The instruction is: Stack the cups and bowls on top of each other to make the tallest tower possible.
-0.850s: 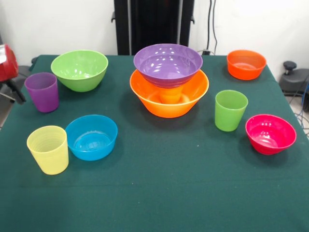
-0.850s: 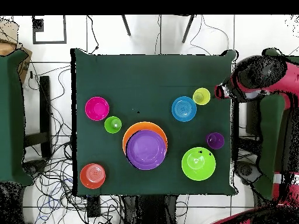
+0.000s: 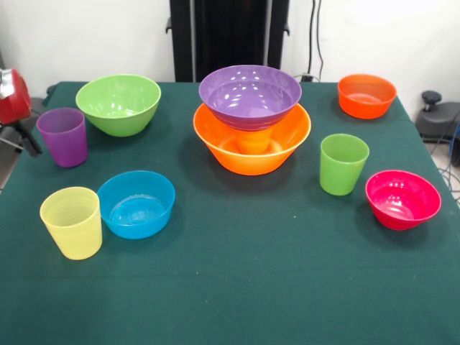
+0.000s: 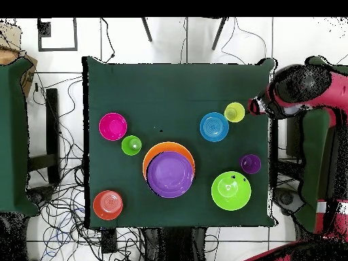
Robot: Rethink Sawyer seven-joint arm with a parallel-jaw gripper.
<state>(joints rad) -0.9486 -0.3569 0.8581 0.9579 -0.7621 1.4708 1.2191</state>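
Only the red robot arm [image 4: 299, 88] has shifted slightly beside the table; gripper state unclear. Next, centre the light green plastic bowl [image 3: 118, 103] on the wide purple plastic bowl [image 3: 250, 95].

I work in a robotics lab: my red arm [image 4: 309, 102] hangs beside a green-clothed table [image 3: 237, 287], loose cables [image 4: 61, 211] sprawl over the pale tiled floor [image 4: 183, 41], and a black pedestal [image 3: 228, 36] stands against a bare white wall [image 3: 86, 36]
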